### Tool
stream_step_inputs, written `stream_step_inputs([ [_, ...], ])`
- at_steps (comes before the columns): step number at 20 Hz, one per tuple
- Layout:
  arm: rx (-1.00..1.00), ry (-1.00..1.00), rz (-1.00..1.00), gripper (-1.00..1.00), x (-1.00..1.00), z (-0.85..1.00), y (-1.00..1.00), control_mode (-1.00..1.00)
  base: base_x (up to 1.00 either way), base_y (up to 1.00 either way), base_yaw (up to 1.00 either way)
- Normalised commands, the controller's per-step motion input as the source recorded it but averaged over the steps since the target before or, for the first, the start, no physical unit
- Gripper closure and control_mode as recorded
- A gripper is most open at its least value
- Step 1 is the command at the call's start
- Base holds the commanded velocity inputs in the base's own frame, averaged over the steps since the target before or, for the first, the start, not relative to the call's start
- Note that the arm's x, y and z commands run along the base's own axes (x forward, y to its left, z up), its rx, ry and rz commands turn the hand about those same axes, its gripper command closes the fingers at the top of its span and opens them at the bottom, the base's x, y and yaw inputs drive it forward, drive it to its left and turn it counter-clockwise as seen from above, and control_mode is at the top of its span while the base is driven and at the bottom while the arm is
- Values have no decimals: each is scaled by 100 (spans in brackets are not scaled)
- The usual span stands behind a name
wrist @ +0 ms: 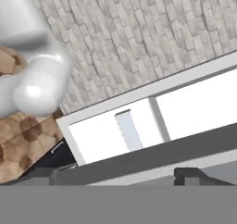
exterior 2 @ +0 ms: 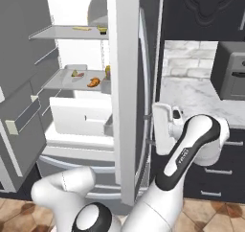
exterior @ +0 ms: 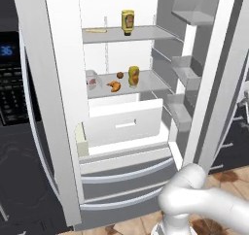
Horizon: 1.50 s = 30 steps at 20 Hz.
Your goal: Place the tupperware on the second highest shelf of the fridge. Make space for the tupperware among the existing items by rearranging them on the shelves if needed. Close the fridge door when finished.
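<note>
Yellow squeeze bottle (exterior: 128, 22), label illegible; blue "36" on black oven (exterior: 9, 78).

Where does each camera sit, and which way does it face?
Left base view: behind the arm's left, facing into the open fridge; the arm shows at lower right.
Right base view: behind its right, facing the fridge door's edge and marble counter; the arm shows from bottom centre to centre right.
Hand view: on the hand, facing a tiled wall; open end effector at the bottom.
Shared: both base views show croissant and tupperware on one shelf.
</note>
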Motion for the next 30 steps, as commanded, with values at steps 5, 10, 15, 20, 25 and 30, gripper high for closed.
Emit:
stream_step_inputs([
  [5, -8, 0, 24, -100, 70, -44, 100, -100, 0, 0, 0],
  [10, -3, -2, 16, -100, 100, -40, 100, -100, 0, 0, 0],
  [15, -7, -14, -5, -100, 100, -11, 100, -100, 0, 0, 0],
  [20, -6, -14, -13, -100, 100, -3, 100, -100, 0, 0, 0],
  [25, -8, -14, -20, -100, 100, -7, 96, -100, 0, 0, 0],
  [30, -6, -11, -23, -100, 100, -9, 55, -100, 0, 0, 0],
])
